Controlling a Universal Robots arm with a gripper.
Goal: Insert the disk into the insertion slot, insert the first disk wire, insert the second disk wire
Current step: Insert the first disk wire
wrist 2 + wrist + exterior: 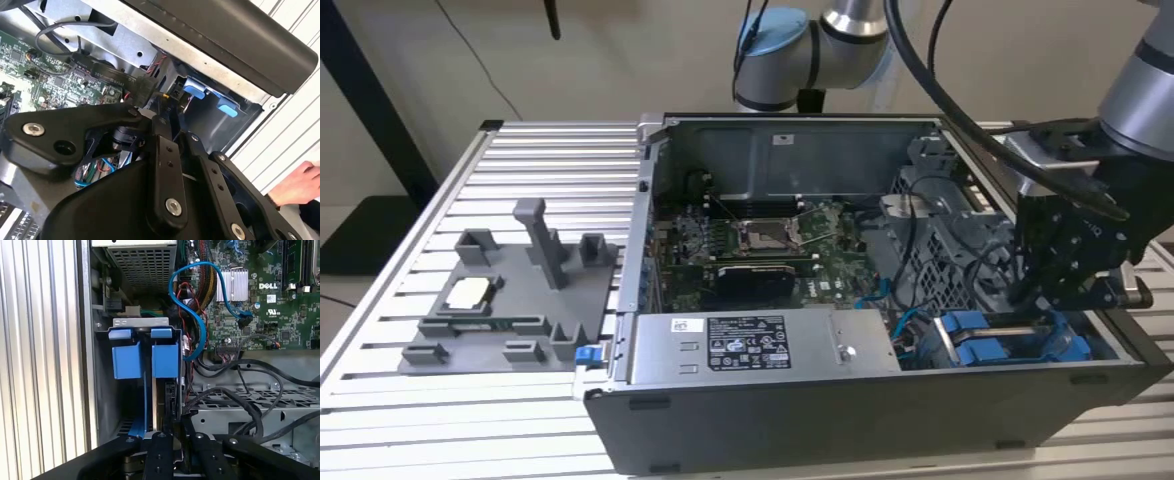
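1. At the lower right of the exterior view, the gripper (1038,318) is seen low inside the open case (854,420). The case is laid on a slatted metal tabletop (534,160).
2. The disk (127,360) is seated on edge in its slot (102,390), a thin sheet-metal bay in the case corner. The slot is just to the exterior view's right of the grey power box (761,345). The disk's bright blue plastic tabs are at the end far from the gripper, so the disk insertion is judged done.
3. The fingers (165,160) are drawn together. As far as can be judged, they are clenched on a small black plastic connector (142,92) at the disk's near end. A flat black wire (107,77) trails from it.
4. The step in hand is judged to be a wire insertion. The connector is best held square to the disk's socket and pressed straight along the disk, never tilted, since such moulded plugs are thin and keyed.
5. Force is best kept light, because the carrier is springy plastic and the bay is thin metal.
6. Loose wiring is crowded nearby. A glossy blue cable (202,332) is looped from the green board (280,305), and round black leads are draped over a perforated cage (240,412). These are best kept from being trapped under the plug.
7. A person's hand (297,185) is seen outside the case, over the tabletop.
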